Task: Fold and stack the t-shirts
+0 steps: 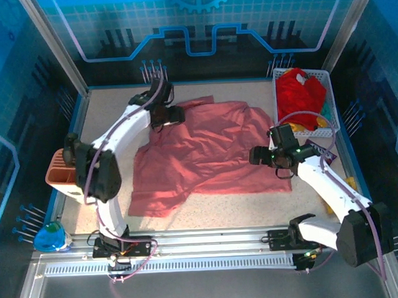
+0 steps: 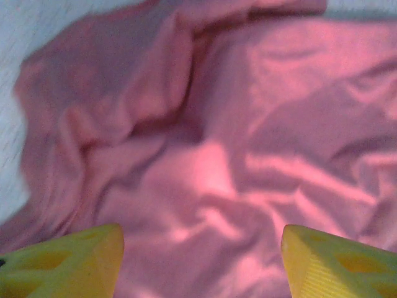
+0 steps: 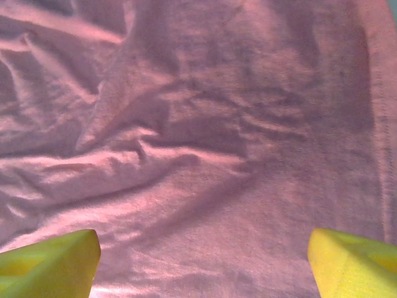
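At the near left corner of the table sits a small blue and green object, and just beyond it, at the left edge, an orange-brown container. The dusty pink t-shirt lies unfolded and rumpled across the middle of the table, its near left corner reaching toward the left arm's base. The right hand hangs over the shirt's right edge. In the right wrist view its yellow fingers stand wide apart with only wrinkled pink cloth between and below them, so it is released and grasps nothing. Farther back, the left hand is over the shirt's far left part. In the left wrist view its fingers are likewise spread and released above the creased shirt, with a strip of bare table at the left. At the far right a white basket holds the red t-shirt, bunched up, with bits of yellow and green cloth beside it
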